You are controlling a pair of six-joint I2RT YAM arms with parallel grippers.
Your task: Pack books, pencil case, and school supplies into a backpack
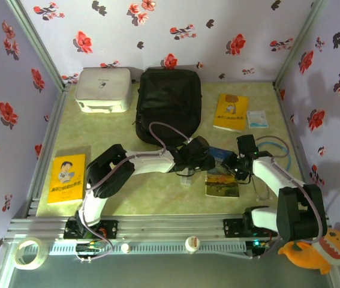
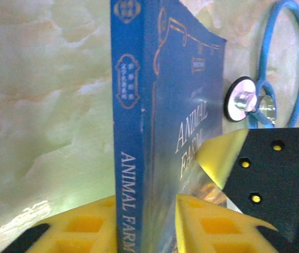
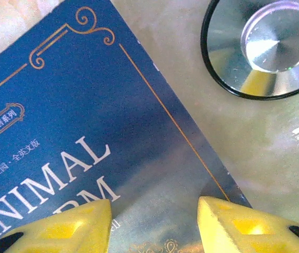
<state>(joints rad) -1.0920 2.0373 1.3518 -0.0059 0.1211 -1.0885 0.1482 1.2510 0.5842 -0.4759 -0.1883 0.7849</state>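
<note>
Left gripper (image 2: 145, 201) narrow, yellow fingers (image 2: 86, 232) hard against both faces of blue book (image 2: 138, 132), spine between them; looks clamped on it. Right gripper (image 3: 154, 203) half spread, nothing between the jaws, tips down at the cover of the same book near its corner; cannot tell if touching.

Blue book on the table in front of backpack (image 1: 168, 102), off its near right corner, spine edge seemingly tipped up. Stethoscope (image 3: 265, 47) further to backpack's right than the book. Yellow book (image 1: 231, 112) just right of backpack, second yellow book (image 1: 66, 177) well off to backpack's near left; neither packed. Backpack lying flat, cannot tell whether unzipped.

Step in hand, as a judgement: picking up the blue book, both arms working it.

Next move calls for:
- firming the left pinch
- lifting clear of the table
- carrying back toward backpack's opening

Opening probably to be found and held wide beforehand, likely by right gripper. Risk: thin paperback sagging or sliding out of a spine-only pinch.
</note>
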